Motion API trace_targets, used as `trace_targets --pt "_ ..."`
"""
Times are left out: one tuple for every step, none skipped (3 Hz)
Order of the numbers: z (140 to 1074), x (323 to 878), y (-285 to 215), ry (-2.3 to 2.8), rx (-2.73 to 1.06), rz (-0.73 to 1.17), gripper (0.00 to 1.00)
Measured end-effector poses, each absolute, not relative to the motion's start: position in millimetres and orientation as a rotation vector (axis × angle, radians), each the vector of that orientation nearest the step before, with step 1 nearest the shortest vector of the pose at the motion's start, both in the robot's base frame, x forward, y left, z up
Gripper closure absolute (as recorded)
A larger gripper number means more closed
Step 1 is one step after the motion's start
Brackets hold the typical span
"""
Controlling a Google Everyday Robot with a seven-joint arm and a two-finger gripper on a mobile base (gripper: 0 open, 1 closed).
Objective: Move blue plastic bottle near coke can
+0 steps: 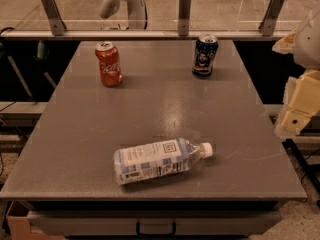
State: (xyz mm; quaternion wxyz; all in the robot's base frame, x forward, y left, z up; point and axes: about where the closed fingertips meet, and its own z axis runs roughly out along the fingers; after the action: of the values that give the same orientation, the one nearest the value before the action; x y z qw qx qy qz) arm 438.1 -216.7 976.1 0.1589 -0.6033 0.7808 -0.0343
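The blue plastic bottle (pixel 160 160) lies on its side on the grey table (pixel 90 134), near the front: not moved yet, we judge. Our gripper (pixel 299 108) hangs beyond the right edge, holding nothing; it is fully open. The coke can (pixel 108 64) stands upright, back left.

The coke can (pixel 109 64) is red with white writing, the other can (pixel 205 56) dark blue, the bottle (pixel 159 160) white-capped, and the gripper (pixel 300 109) at the right cream.
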Motion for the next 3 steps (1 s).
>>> trace_targets --pt "976 438 -217 2.232 -1.725 -0.098 0.00" --pt "957 446 -177 2.168 -1.788 -0.012 0.00" --pt "924 447 -113 2.073 -1.883 0.125 0.00"
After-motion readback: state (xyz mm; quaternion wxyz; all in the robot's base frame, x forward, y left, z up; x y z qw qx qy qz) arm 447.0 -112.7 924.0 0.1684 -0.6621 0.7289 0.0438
